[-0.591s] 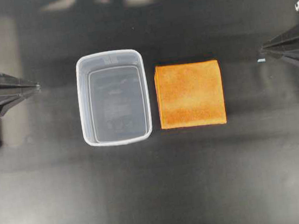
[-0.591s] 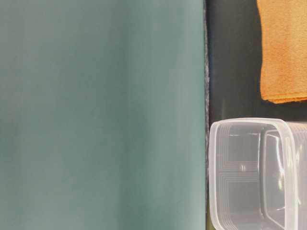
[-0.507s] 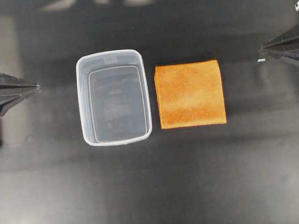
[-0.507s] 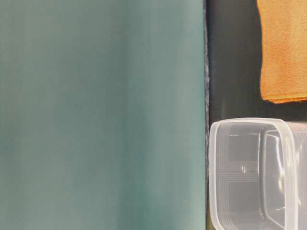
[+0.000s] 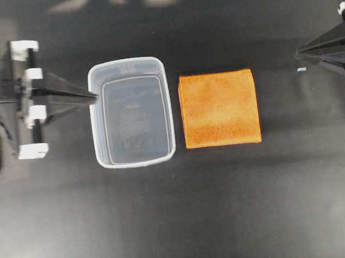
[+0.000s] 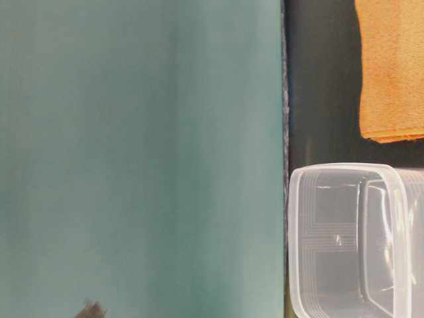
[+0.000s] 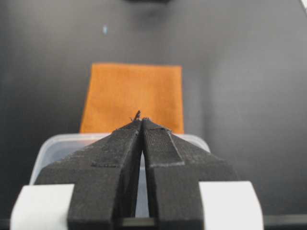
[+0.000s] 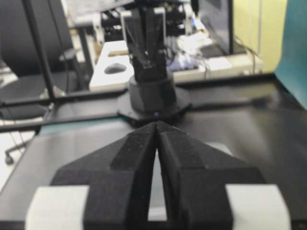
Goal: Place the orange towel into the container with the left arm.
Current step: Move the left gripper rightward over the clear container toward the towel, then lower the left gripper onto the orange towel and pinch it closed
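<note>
The folded orange microfibre towel lay just beside the clear rectangular plastic tub on the black bench. The left hand, pinched closed and empty, reached toward the tub; the right hand, also closed, was partly cut off.

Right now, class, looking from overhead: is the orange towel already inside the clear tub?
No. The orange towel lies flat on the table, to the right of the tub in this view, and the tub holds nothing.
</note>
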Tool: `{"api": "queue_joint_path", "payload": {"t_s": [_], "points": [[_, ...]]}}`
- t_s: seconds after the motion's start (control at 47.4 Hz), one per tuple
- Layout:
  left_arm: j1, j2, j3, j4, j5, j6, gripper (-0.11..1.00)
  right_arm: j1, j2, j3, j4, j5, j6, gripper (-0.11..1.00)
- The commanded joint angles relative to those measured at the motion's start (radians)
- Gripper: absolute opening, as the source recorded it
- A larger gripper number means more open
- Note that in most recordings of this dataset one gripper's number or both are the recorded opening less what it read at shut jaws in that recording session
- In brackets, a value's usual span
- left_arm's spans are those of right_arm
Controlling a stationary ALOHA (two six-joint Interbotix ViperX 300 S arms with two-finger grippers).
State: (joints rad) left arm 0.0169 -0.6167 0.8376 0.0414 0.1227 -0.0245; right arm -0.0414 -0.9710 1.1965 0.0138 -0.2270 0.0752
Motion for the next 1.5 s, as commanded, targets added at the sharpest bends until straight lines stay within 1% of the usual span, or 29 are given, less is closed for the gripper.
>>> {"api": "queue_joint_path", "payload": {"t_s": [0.0,0.042,0.106,0.295,0.338,0.38,0.443,0.507,0.549,0.612,0.696,0.739,0.802,1.034,1.266,1.372,1.477], "points": [[0.003,0.074,-0.101,0.005,0.052,0.003,0.01,-0.008,0.008,-0.009,0.003,0.009,0.002,0.02],[0.003,0.103,-0.126,0.003,0.071,0.003,0.01,-0.008,0.008,-0.008,0.003,0.014,0.002,0.06],[0.002,0.143,-0.160,0.003,0.097,0.003,0.01,-0.011,0.005,-0.002,0.003,0.025,0.003,0.15],[0.015,0.258,-0.265,0.005,0.184,0.000,0.01,-0.014,-0.003,0.000,0.003,0.049,0.006,0.67],[0.020,0.282,-0.290,0.005,0.204,0.002,0.02,-0.014,-0.008,0.000,0.003,0.048,0.006,0.76],[0.025,0.307,-0.314,0.005,0.225,0.002,0.02,-0.017,-0.015,0.000,0.003,0.048,0.006,0.80],[0.032,0.354,-0.359,0.005,0.261,0.002,0.07,-0.020,-0.028,0.000,0.003,0.048,0.006,0.81],[0.034,0.399,-0.397,0.005,0.290,0.003,0.18,-0.021,-0.049,0.000,0.003,0.055,0.006,0.79],[0.035,0.431,-0.423,0.005,0.307,0.003,0.28,-0.021,-0.060,0.005,0.003,0.055,0.006,0.79],[0.035,0.488,-0.468,0.005,0.330,0.003,0.49,-0.023,-0.078,0.011,0.003,0.055,0.006,0.79],[0.035,0.555,-0.525,0.005,0.348,0.005,0.73,-0.023,-0.098,0.015,0.003,0.055,0.006,0.79],[0.035,0.589,-0.557,0.005,0.357,0.006,0.82,-0.023,-0.106,0.015,0.003,0.057,0.006,0.79],[0.037,0.653,-0.607,0.005,0.367,0.017,0.90,-0.023,-0.117,0.015,0.003,0.061,0.006,0.79],[0.034,0.881,-0.765,0.005,0.402,0.066,0.89,-0.023,-0.144,0.017,0.003,0.075,0.005,0.79],[0.028,1.097,-0.911,0.005,0.486,0.054,0.89,-0.023,-0.146,0.021,0.003,0.075,0.005,0.79],[0.021,1.160,-0.959,0.005,0.523,0.058,0.88,-0.023,-0.147,0.021,0.003,0.075,0.005,0.79],[0.018,1.210,-0.985,0.005,0.549,0.064,0.88,-0.023,-0.149,0.021,0.003,0.075,0.005,0.79]]}}
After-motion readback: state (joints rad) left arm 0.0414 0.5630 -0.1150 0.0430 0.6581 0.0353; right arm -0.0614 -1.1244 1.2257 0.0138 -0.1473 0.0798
